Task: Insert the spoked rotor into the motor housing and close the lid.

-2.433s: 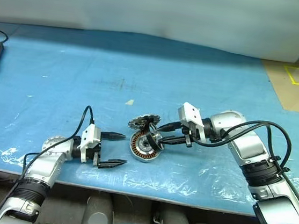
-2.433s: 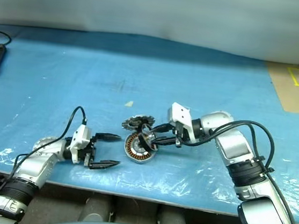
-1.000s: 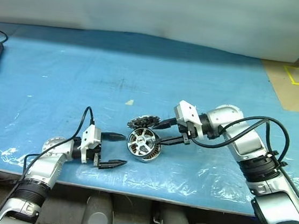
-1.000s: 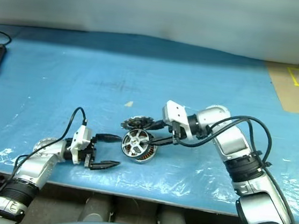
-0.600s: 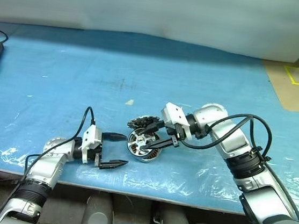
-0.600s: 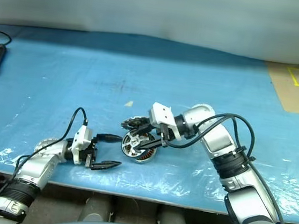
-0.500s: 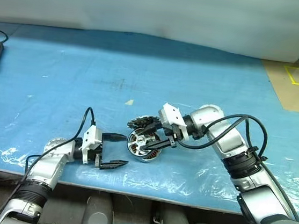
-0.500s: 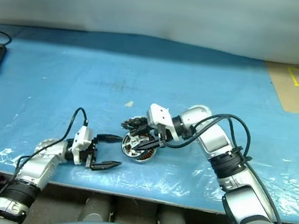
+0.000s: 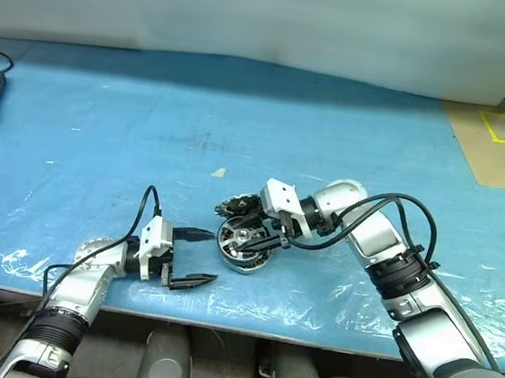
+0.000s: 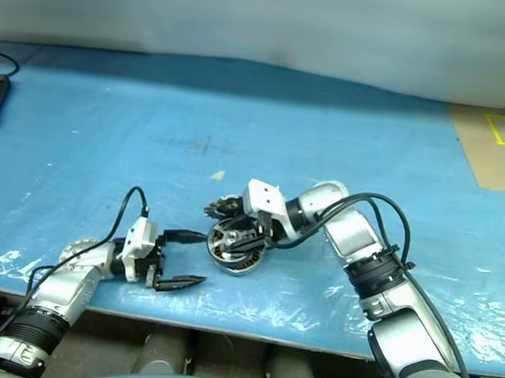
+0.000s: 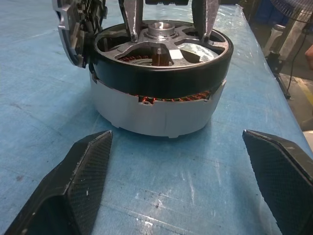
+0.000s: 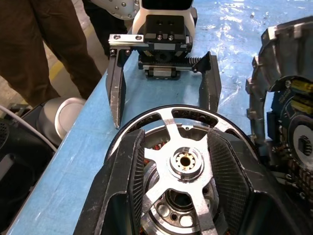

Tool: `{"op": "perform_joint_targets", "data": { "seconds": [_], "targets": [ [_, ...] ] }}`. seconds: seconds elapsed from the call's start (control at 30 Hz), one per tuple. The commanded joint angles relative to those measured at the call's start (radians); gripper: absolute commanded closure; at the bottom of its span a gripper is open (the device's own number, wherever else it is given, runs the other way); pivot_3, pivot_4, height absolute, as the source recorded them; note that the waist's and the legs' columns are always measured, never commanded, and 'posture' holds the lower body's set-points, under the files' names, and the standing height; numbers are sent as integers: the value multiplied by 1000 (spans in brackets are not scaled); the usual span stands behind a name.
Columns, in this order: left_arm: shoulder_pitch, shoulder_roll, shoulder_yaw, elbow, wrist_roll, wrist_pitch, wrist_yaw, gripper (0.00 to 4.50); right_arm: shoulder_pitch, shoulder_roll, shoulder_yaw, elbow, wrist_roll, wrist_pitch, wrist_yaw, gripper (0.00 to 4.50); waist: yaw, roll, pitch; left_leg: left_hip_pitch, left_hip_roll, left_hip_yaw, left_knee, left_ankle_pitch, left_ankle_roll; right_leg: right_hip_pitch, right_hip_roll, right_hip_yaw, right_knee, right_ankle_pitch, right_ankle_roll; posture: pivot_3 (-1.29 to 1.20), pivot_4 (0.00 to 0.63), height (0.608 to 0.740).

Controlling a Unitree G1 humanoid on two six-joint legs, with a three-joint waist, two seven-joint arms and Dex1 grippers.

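Rotor sat in housing, lid up

Spoked rotor [image 11: 161,61] sits atop motor housing [image 11: 159,110] on blue table [image 9: 103,136], copper windings showing at seam. Right gripper [image 12: 178,156] straddles rotor's hub; lid [image 12: 286,103] stands open beside. Left gripper [image 9: 192,256] wide open, empty, nr housing.

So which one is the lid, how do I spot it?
Find the blue table, then the round motor housing between the two end effectors. The lid stands tilted open at the housing's far edge. Its toothed, finned silver rim sets it apart from the smooth dark-rimmed spoked rotor.
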Motion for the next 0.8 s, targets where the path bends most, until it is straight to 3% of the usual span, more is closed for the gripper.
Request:
{"op": "perform_joint_targets", "data": {
  "seconds": [0.03, 0.13, 0.17, 0.8],
  "targets": [
    [-6, 0, 0, 15, -1, -18, -1, 0, -26, 6, -4, -8, -3, -5, -1, 2992, 0, 0, 0, 0, 0, 0, 0, 0, 0, 0, 0, 0, 0, 0, 0, 0, 150, 740],
    [-8, 0, 0, 20, -1, -21, -2, 0, -28, 8, -7, -9, 0, -1, 0, 4076, 0, 0, 0, 0, 0, 0, 0, 0, 0, 0, 0, 0, 0, 0, 0, 0, 150, 740],
    [-9, 1, -1, 21, -1, -21, -2, 0, -29, 8, -9, -9, 3, 2, 1, 4240, 0, 0, 0, 0, 0, 0, 0, 0, 0, 0, 0, 0, 0, 0, 0, 0, 150, 740],
    [-21, -9, -8, 62, 3, -47, -15, 0, -20, -43, -82, -125, 112, 97, 30, 4226, 1, 0, 0, 1, 0, 0, 0, 0, 0, 1, 0, 0, 0, 0, 0, 0, 150, 740]
  ]
}}
